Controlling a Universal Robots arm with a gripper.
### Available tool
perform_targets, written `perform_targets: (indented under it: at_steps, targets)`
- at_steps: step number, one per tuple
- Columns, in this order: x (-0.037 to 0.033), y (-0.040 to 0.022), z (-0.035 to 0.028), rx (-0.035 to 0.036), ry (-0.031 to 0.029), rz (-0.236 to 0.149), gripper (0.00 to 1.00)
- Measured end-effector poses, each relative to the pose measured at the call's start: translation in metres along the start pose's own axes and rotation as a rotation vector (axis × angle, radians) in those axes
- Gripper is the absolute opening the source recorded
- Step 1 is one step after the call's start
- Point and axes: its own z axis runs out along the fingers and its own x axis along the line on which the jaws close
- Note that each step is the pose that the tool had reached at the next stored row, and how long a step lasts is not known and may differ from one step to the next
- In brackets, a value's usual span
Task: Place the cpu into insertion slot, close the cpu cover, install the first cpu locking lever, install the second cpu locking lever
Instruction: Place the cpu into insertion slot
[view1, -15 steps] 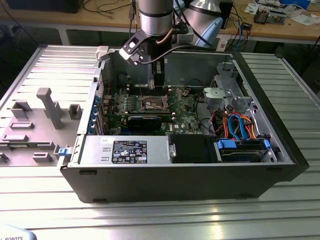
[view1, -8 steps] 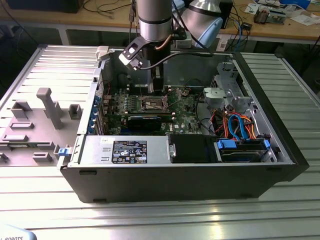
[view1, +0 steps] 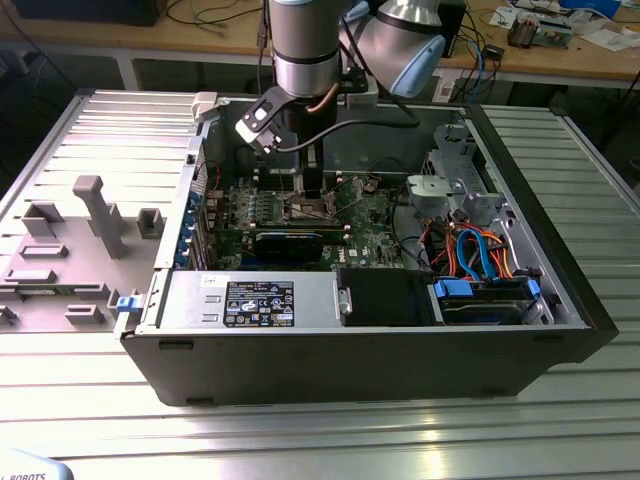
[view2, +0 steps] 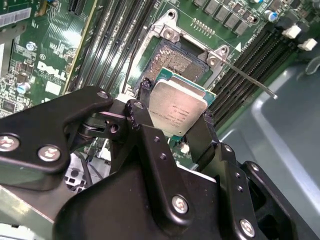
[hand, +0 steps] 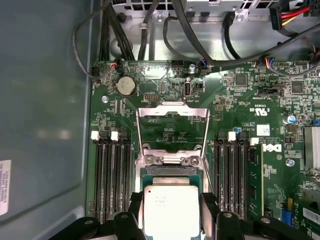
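Observation:
My gripper (view2: 176, 107) is shut on the cpu (view2: 177, 107), a silver-topped square chip clamped by its edges between the two black fingers (view2: 202, 135). The chip hangs slightly tilted just above the insertion slot (view2: 175, 62), whose dark pin field shows beyond it. In the first wrist view the cpu (hand: 170, 210) overlaps the near part of the slot (hand: 170, 172), and the cpu cover (hand: 172, 111) stands flipped open past it. Two thin locking levers (view2: 250, 77) stick out unlatched at the slot's sides. In the exterior view the gripper (view1: 313, 190) reaches down into the open computer case.
Long black memory slots (hand: 112, 175) flank the socket on both sides. Cables (hand: 200, 45) run along the case wall beyond the board. A power supply (view1: 250, 300) and drive cage (view1: 480, 290) fill the case's near side. Grey fixture blocks (view1: 95, 215) lie at the exterior view's left.

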Motion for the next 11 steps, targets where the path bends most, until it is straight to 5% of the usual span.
perform_targets:
  at_steps: [11]
  targets:
    - [-0.0018, -0.0015, 0.0087, 0.0001, -0.0006, 0.0, 0.54]
